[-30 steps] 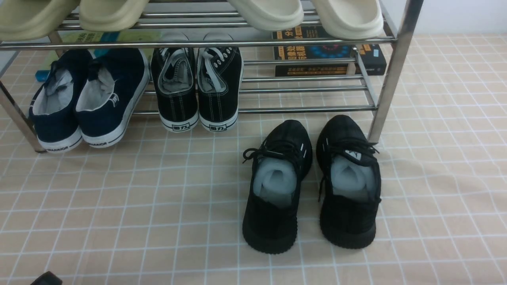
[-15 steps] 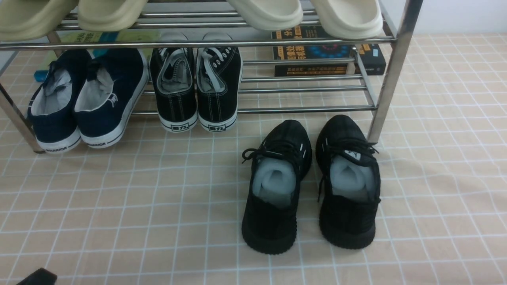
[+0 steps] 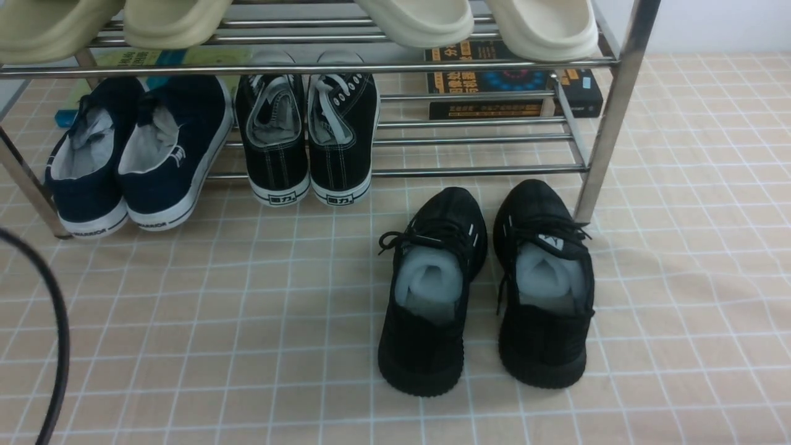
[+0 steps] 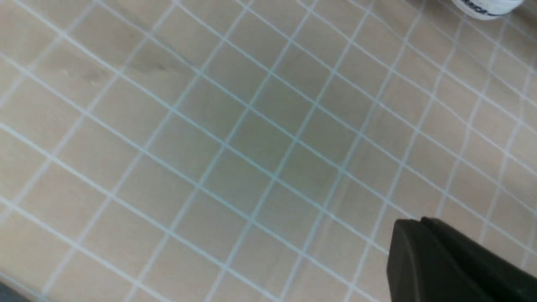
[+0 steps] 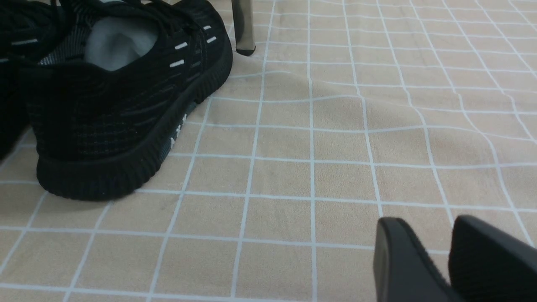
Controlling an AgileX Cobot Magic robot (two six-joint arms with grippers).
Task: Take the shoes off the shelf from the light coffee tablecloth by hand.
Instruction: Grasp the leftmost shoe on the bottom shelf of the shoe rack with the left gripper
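Across the whole counter, you have a light beige-tan tablecloth (image 3: 247, 321) with a thin white grid, slightly wrinkled at the right. On it stands a shiny chrome two-tier shoe shelf (image 3: 609, 123) made of thin horizontal tubes and thicker upright posts, filling the far half of the front view.

On the cloth in front of the shelf, just beside its right front post, is a pair of all-black knit sneakers (image 3: 426, 334), heels toward you. The task's pair of navy-blue canvas slip-ons with white rubber soles (image 3: 160, 179) sits at the left end of the lower tier, side by side and touching, with the heels toward you and jutting past the front tube. Just to their right on the same tier is a pair of black lace-up canvas shoes with white stitching (image 3: 275, 161).

On the upper tier, cut off by the top edge, are pale cream slippers (image 3: 414, 18) at the right and olive-beige ones (image 3: 173, 21) at the left. Dark books (image 3: 513, 83) lie behind the shelf's right half. A thin black cable (image 3: 60, 334) curves along the left edge.

Your left end effector (image 4: 419, 222) hangs over bare cloth, its black fingers pressed together and gripping nothing. Your right end effector (image 5: 451, 228) hovers low over the cloth near the right knit sneaker, with a narrow gap between its fingertips and nothing in it.
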